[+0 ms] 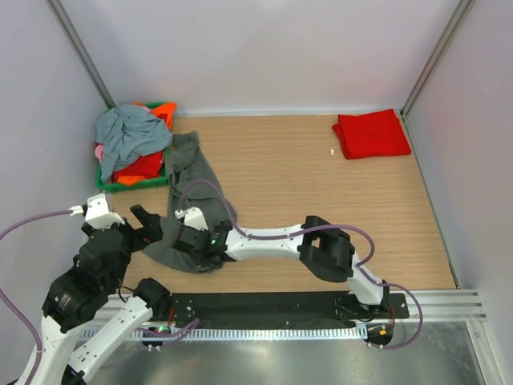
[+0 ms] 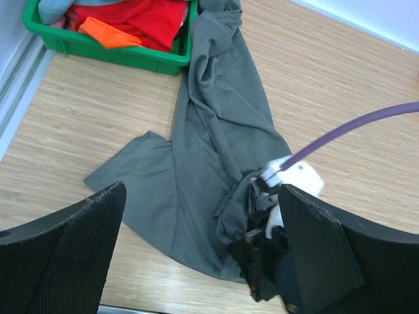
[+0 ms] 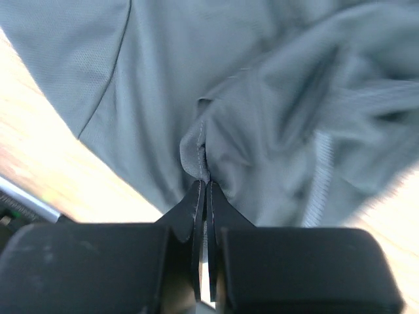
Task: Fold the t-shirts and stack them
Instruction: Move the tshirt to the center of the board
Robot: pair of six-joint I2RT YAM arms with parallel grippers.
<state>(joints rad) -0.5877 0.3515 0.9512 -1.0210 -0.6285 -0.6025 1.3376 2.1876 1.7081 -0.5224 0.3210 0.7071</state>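
A dark charcoal-grey t-shirt (image 1: 186, 188) lies crumpled on the wooden table, stretching from the basket toward the front left. My right gripper (image 1: 198, 242) reaches across to its near end and is shut on a pinched fold of the grey t-shirt (image 3: 262, 111); in the right wrist view the right gripper (image 3: 206, 184) has cloth bunched at its closed tips. My left gripper (image 1: 148, 222) hovers just left of the shirt, open and empty. In the left wrist view the left gripper (image 2: 196, 252) spans the grey t-shirt (image 2: 216, 137). A folded red t-shirt (image 1: 371, 134) lies at the back right.
A green basket (image 1: 120, 186) at the back left holds a blue-grey t-shirt (image 1: 128, 132) over red and orange ones (image 1: 143, 167). The green basket (image 2: 131, 55) touches the grey shirt's far end. Walls close in the table on three sides. A purple cable (image 2: 366, 121) trails from the right wrist.
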